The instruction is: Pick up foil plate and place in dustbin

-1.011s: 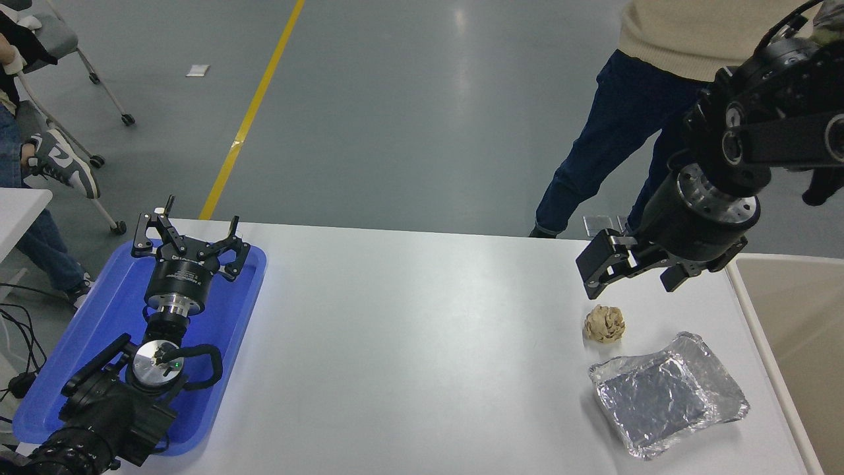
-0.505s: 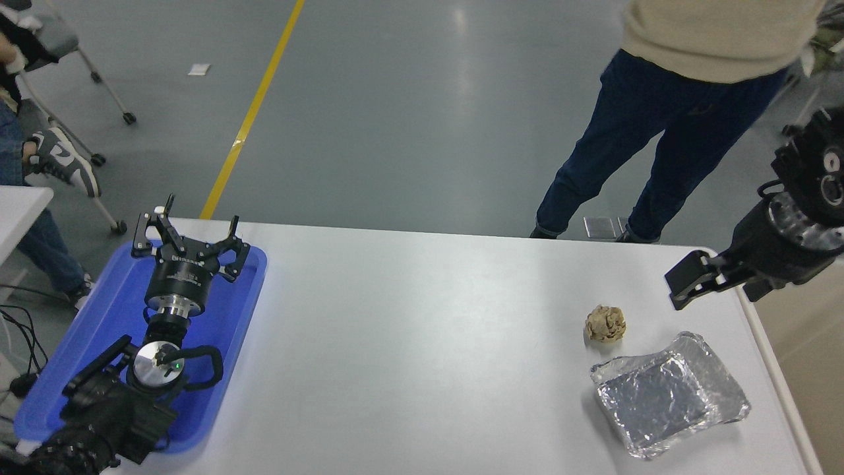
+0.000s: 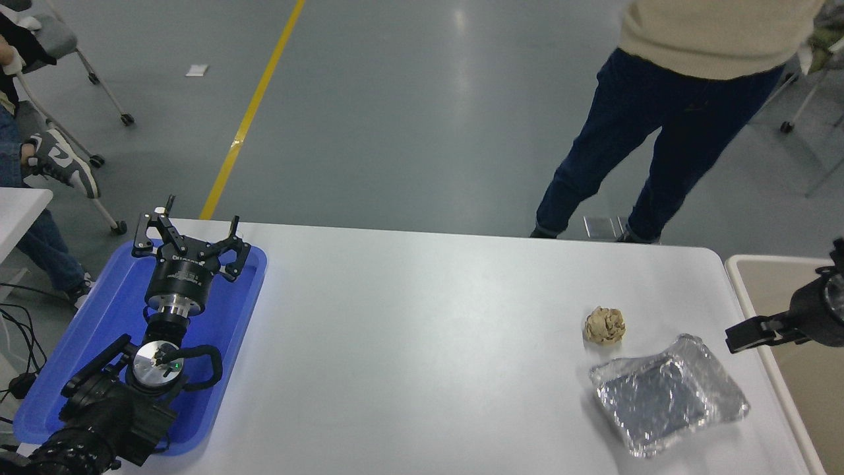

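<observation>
The foil plate (image 3: pixel 669 404) lies flat on the white table (image 3: pixel 409 343) near its right edge, towards the near right corner, crinkled rim up and nothing gripping it. Just beyond it, apart from its rim, sits a small crumpled tan paper ball (image 3: pixel 604 325).

The right gripper (image 3: pixel 752 334) comes in from the picture's right edge, over the table's right edge and the rim of the dustbin (image 3: pixel 738 280), which stands just beside the table on that side. Only one dark finger tip and part of the wrist show, so how far the claw is open cannot be told; nothing is seen in it. It hangs above and to the right of the foil plate, not touching it.

The left gripper (image 3: pixel 190 239) is parked at the table's left end over a blue plastic tray (image 3: pixel 105 330), its fingers spread wide and empty.

A person (image 3: pixel 659 112) in dark trousers and a cream top stands at the table's far side.
</observation>
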